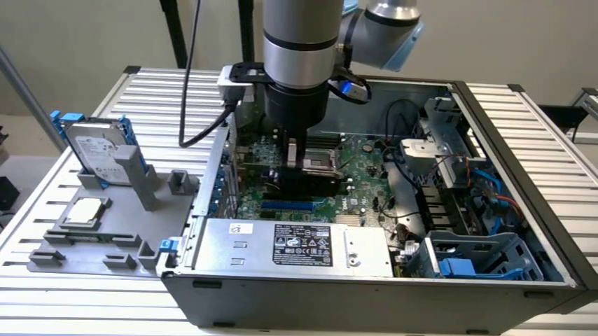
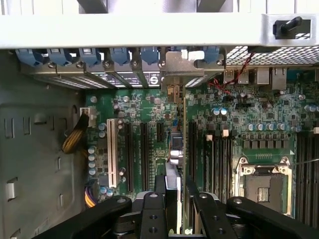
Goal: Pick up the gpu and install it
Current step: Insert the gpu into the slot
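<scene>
Gpu (image 2: 175, 149) stands on its edge, pinched tight in our hand (image 2: 180, 214), low over the green board (image 2: 149, 107), its metal end by the computer case (image 2: 124, 31) wall. We think a small tilt could make it miss the black slots (image 2: 143, 149) and jam.

The gpu (image 2: 185, 142) shows edge-on — faces hidden, near end lost behind the fingers (image 2: 152, 219); power-supply label (image 1: 307, 246) print too small to read.

An open computer case (image 1: 374, 301) rests on a slatted table (image 1: 551, 126). Its power supply (image 1: 299, 245) sits near the motherboard (image 1: 360, 164). Beside the case, a grey fixture (image 1: 103, 241) holds a hard drive (image 1: 94, 150) upright.
</scene>
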Robot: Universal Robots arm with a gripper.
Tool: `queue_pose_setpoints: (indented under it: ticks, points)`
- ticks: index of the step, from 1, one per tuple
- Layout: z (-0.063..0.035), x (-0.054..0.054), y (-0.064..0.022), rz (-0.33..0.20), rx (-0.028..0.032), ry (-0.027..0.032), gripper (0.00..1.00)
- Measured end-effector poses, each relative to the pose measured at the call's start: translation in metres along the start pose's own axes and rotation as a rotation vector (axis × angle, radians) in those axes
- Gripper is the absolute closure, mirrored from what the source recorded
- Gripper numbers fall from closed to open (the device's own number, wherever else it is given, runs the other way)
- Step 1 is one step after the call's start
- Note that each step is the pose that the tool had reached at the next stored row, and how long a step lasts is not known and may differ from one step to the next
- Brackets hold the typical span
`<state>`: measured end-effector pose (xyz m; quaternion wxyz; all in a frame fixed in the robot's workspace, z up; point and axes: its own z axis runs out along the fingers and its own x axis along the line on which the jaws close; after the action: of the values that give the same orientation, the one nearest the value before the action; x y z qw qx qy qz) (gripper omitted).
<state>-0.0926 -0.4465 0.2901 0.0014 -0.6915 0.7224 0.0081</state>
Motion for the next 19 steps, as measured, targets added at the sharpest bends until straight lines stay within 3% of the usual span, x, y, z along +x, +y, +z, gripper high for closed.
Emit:
queue_pose_setpoints:
  ticks: [5,19]
  points:
    - [0.008,-0.001,0.0009,0.0,0.0,0.0,0.73]
    - [0.017,-0.001,0.0018,0.0,-0.0002,0.0,0.73]
